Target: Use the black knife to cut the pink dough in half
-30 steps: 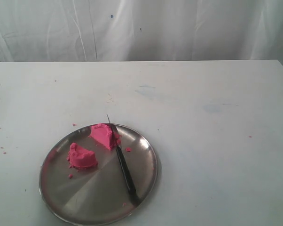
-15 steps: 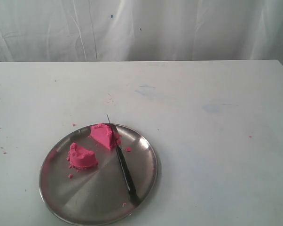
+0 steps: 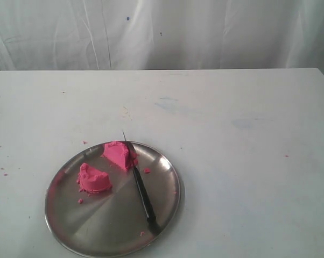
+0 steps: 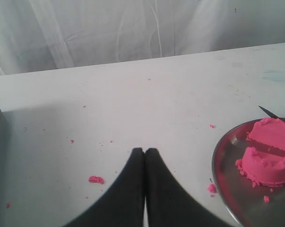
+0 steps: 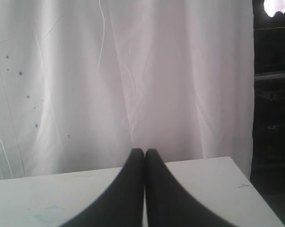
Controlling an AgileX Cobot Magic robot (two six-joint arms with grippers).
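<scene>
Left gripper (image 4: 145,151), right gripper (image 5: 145,151) — matte black, smoothly tapered.

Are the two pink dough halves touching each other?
Apart. The exterior view shows bare steel plate between the left dough half and the right dough half.
</scene>
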